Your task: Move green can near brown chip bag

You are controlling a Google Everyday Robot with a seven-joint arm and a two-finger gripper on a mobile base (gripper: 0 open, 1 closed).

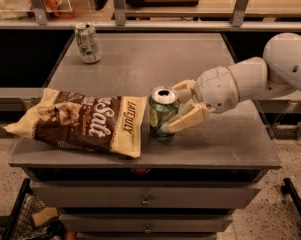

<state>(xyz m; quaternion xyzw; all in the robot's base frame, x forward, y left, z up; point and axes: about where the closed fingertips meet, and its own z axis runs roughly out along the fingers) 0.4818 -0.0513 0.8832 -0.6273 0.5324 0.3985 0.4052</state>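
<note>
The green can [162,115] is upright near the front edge of the bench [150,59], just beside the right end of the brown chip bag [85,121]. The fingers of the gripper [179,106] are letting go of it. Placement looks nearly done; fully releasing and backing away remain.

Tool [177,107] releasing green can [161,115] beside brown chip bag [82,123].

"Salt" (and "LATE JULY") on brown chip bag [80,124].
</note>
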